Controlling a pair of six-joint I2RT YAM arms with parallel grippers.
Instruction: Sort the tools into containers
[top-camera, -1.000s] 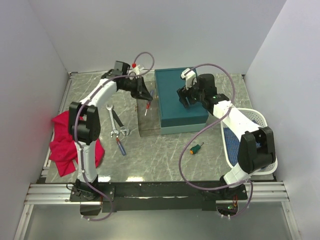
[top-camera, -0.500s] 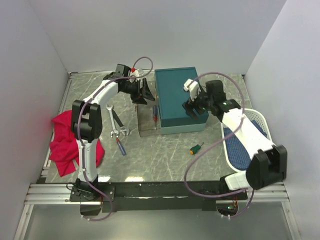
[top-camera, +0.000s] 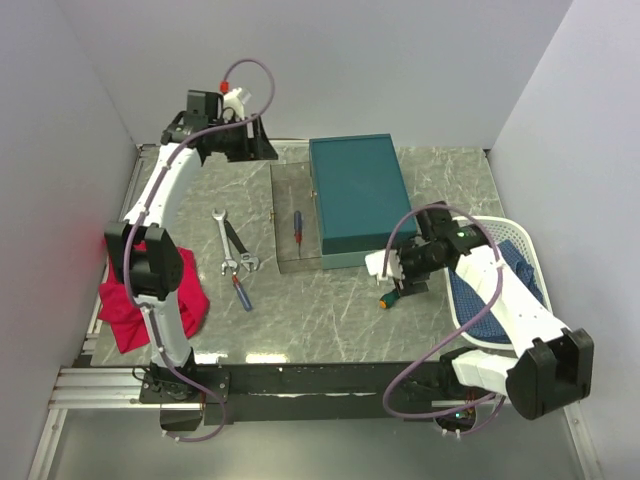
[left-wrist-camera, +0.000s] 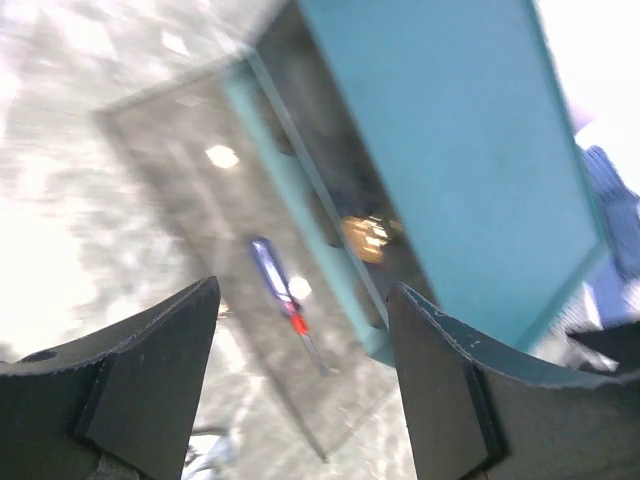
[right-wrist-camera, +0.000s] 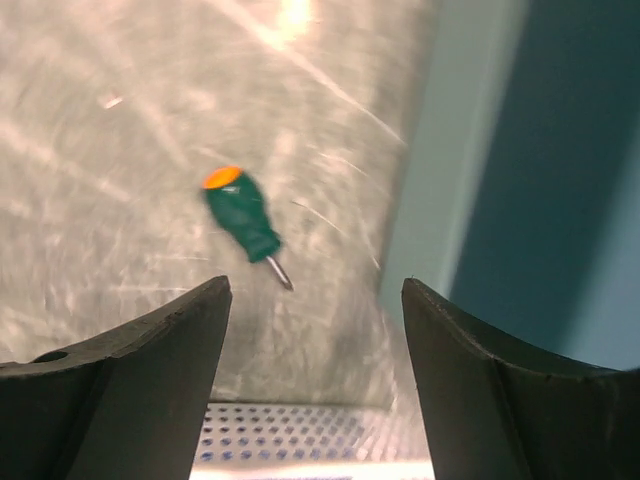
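Right wrist view, right gripper (right-wrist-camera: 315, 290) jaws apart, stubby screwdriver (right-wrist-camera: 240, 215) below

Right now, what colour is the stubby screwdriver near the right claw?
Stubby screwdriver: green handle, orange end cap; clearest in right wrist view.

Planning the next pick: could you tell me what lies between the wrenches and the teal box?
The top view shows a clear panel there, with a red-and-blue screwdriver lying on it.
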